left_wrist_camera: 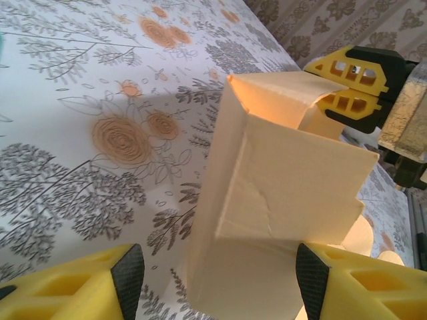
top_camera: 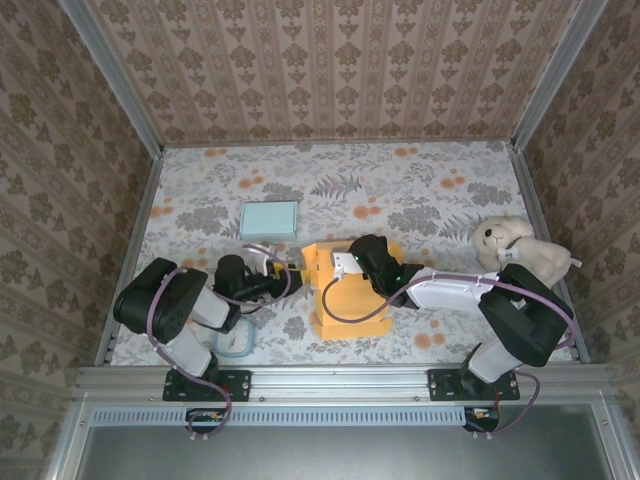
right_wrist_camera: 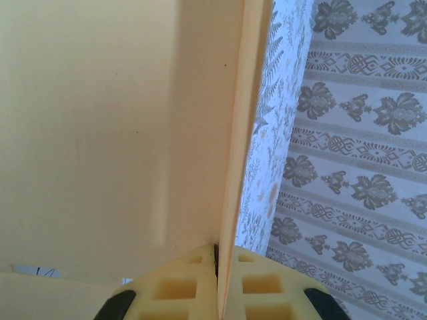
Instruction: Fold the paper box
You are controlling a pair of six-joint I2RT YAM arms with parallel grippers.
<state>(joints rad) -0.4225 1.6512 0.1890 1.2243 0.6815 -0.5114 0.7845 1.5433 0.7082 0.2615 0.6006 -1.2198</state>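
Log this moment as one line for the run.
left claw: open, facing paper box | right claw: shut on paper box wall | paper box: partly folded

I have open tabletop [top_camera: 400, 175] along the far wall. A pale blue box [top_camera: 269, 219] blocks the left, a plush toy [top_camera: 515, 245] the right, the paper box [top_camera: 360, 302] the middle.

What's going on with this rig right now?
Two arms are working on a yellow-orange paper box. The right pincer is shut on one upright panel of it, with the sheet pinched between its fingers. The left pincer is open and faces the box's corner, not closed on it. The box is only partly formed, with flaps loose. A plush toy and a pale blue rectangular item lie off to the sides.
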